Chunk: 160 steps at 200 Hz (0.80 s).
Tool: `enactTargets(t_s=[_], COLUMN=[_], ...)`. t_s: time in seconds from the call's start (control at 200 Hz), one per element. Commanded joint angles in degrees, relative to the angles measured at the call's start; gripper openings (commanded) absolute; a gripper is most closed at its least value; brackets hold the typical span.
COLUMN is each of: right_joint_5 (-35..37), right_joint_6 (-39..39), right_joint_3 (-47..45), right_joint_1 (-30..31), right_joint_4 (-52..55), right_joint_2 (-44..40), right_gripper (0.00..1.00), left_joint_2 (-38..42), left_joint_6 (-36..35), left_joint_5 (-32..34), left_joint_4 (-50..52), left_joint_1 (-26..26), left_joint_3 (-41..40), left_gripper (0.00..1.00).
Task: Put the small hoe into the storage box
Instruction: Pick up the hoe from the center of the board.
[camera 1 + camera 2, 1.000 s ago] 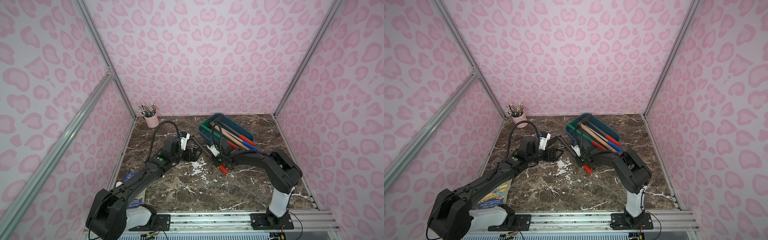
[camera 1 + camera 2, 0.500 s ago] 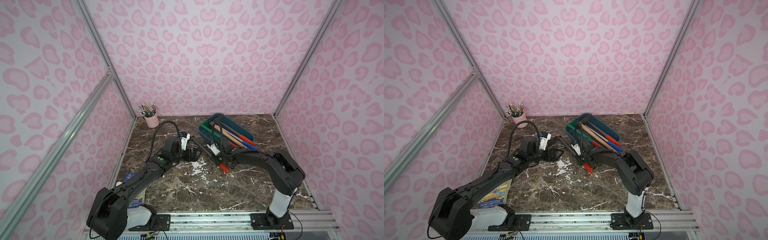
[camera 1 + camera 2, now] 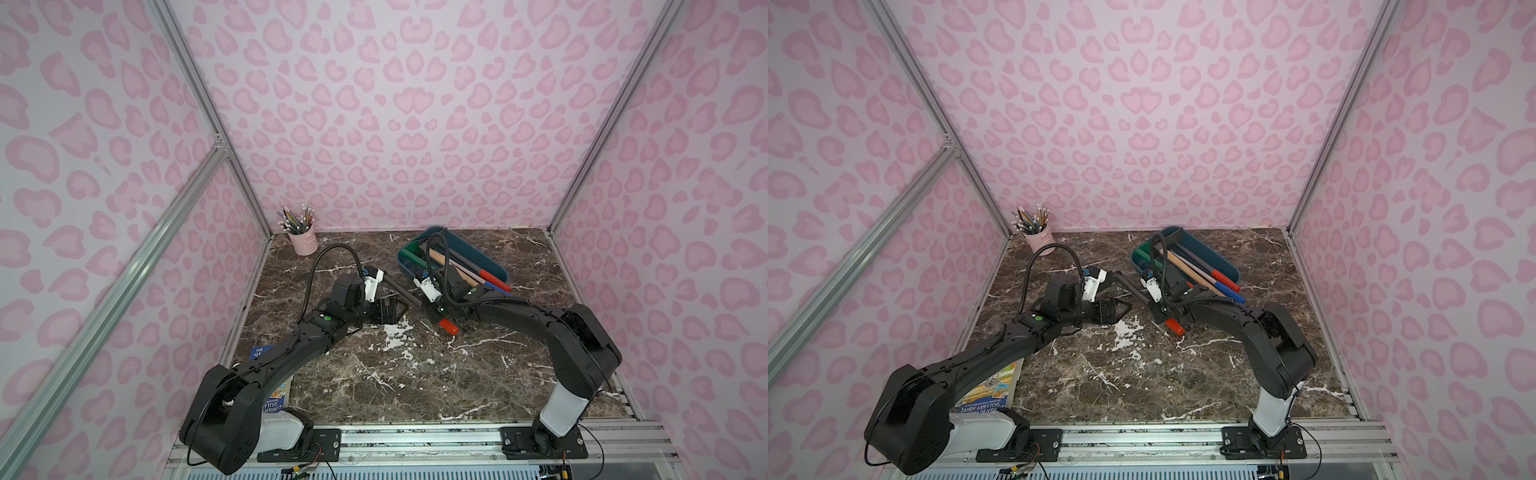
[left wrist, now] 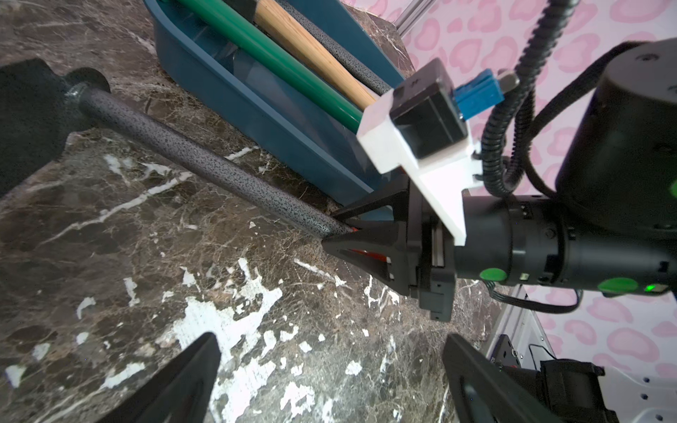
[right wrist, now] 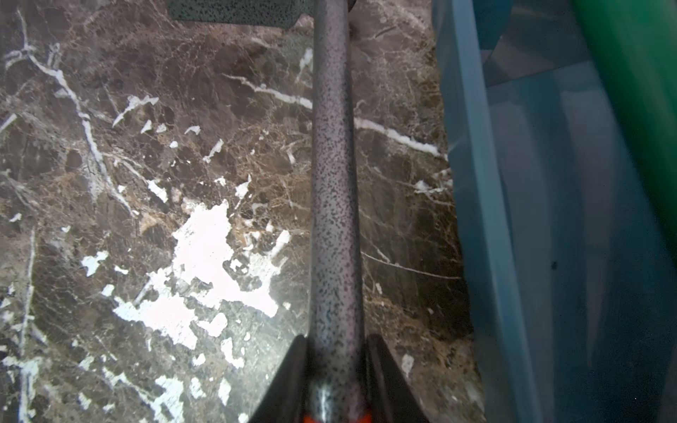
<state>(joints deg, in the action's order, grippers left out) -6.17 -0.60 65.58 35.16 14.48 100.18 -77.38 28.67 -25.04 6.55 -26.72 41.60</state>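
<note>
Above the brown marble surface (image 3: 415, 374) is the small hoe (image 4: 205, 161), held raised just beside the storage box (image 4: 263, 121), not yet inside. The right end effector (image 5: 337, 366) is clamped on its shaft near the red handle. The left end effector (image 4: 329, 337) stands wide apart, empty. Lifting it over the wall and releasing remain.

Speckled matt metal hoe shaft (image 5: 335, 205)
</note>
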Motion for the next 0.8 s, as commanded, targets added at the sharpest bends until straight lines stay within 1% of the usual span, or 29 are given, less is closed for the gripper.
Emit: enactTargets(t_s=[0.0, 0.795], right_joint_5=[-0.85, 0.01], right_joint_6=[-1.07, -2.21], right_joint_3=[1.2, 4.34], right_joint_1=[0.01, -0.42], right_joint_4=[-0.88, 1.5], right_joint_2=[-1.22, -5.63], right_gripper=[0.0, 0.0], left_joint_2=[0.28, 0.49], left_joint_6=[0.95, 0.6], left_joint_5=[-0.73, 0.56], left_joint_4=[-3.51, -2.18], left_joint_1=[0.09, 0.17], left_joint_3=[-0.01, 1.33], left_gripper=[0.98, 0.98])
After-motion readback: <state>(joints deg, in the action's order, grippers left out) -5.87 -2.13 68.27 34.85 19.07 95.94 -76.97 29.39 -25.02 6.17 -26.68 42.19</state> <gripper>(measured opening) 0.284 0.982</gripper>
